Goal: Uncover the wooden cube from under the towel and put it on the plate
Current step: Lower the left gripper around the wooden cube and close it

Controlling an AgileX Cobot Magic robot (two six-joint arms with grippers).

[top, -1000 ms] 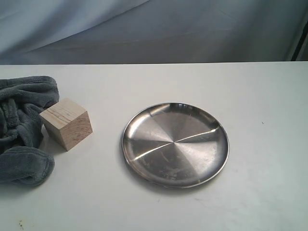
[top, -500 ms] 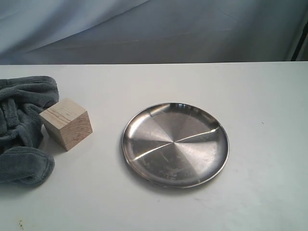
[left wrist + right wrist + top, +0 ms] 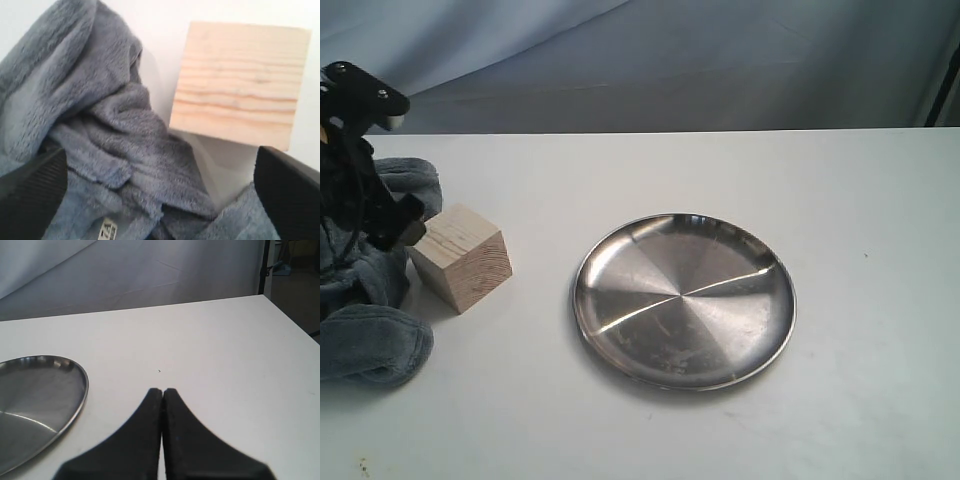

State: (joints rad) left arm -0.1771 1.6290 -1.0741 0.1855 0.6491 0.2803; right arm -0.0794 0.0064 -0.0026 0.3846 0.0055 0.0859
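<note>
The wooden cube point(image 3: 460, 257) stands uncovered on the white table, left of the plate point(image 3: 685, 300); the left wrist view shows its grain point(image 3: 240, 82). The crumpled grey towel point(image 3: 370, 340) lies bunched at the table's left edge, touching the cube's left side. My left gripper point(image 3: 365, 235) hovers over the towel point(image 3: 100, 125) just left of the cube, open wide point(image 3: 160, 200), with cloth beneath the jaws but nothing clamped. My right gripper point(image 3: 162, 392) is shut and empty, high over bare table beside the plate point(image 3: 35, 400). The plate is empty.
A grey-blue cloth backdrop point(image 3: 670, 60) hangs behind the table's far edge. The table's right edge point(image 3: 290, 325) drops off toward a dark floor. White tabletop point(image 3: 860, 200) surrounds the plate.
My left arm has come into the exterior view from the left and now hangs over the towel. Cube, towel and plate have not moved.
</note>
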